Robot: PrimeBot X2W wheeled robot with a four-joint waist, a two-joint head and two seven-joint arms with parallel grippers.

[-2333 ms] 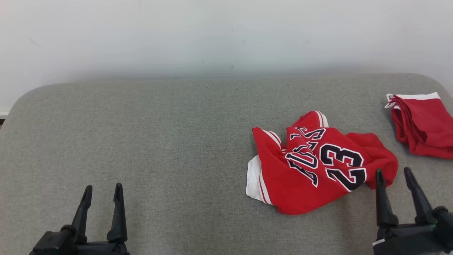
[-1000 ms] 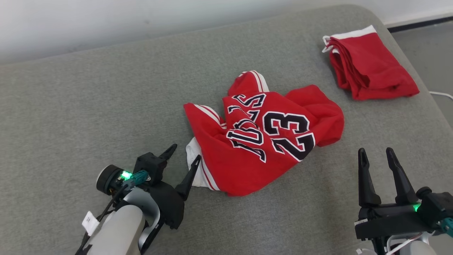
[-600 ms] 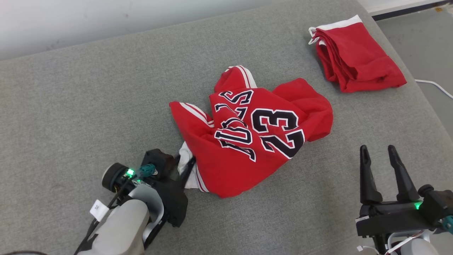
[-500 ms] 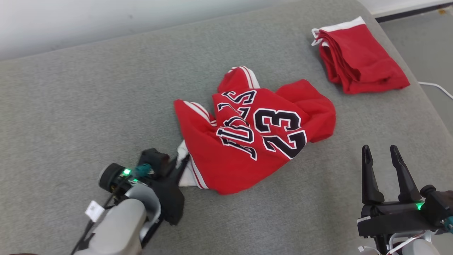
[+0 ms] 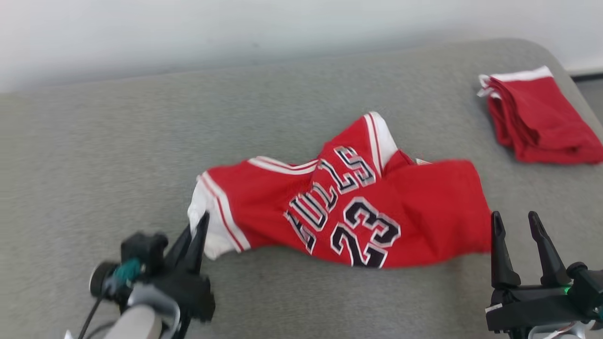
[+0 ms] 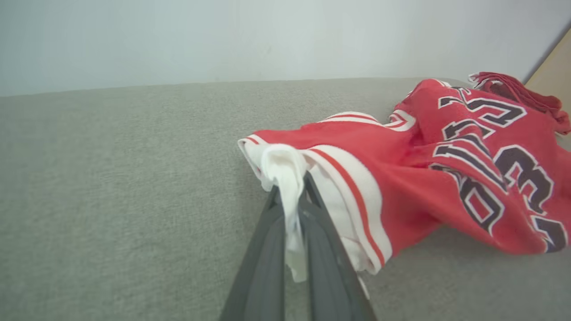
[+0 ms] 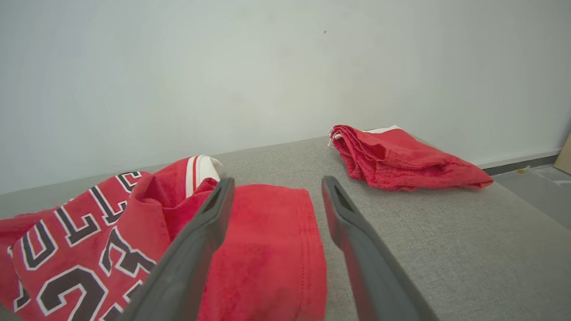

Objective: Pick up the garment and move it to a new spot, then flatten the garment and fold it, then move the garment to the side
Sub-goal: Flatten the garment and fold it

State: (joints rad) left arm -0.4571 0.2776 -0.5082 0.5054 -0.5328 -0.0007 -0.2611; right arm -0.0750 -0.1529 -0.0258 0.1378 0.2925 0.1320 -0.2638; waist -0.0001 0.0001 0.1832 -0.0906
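The garment (image 5: 348, 212) is a red jersey with the number 23 and white-and-red trim, stretched out sideways on the grey cushion (image 5: 118, 155). My left gripper (image 5: 200, 220) is shut on the white trimmed corner at the jersey's left end. In the left wrist view the white hem (image 6: 285, 178) is pinched between the two fingers and the jersey (image 6: 446, 156) trails off to the right. My right gripper (image 5: 516, 221) stands open at the lower right, just off the jersey's right edge. In the right wrist view its open fingers (image 7: 214, 214) frame the red cloth (image 7: 267, 249).
A second red garment (image 5: 537, 117), folded with a white band, lies at the far right of the cushion, also seen as folded red cloth (image 7: 401, 160) in the right wrist view. A pale wall (image 5: 235, 28) rises behind the cushion. Bare grey cushion spreads to the left.
My left gripper shut on the jersey's white corner and pulled it left and toward me, stretching the crumpled jersey out. The head camera has swung. The right gripper stayed open.
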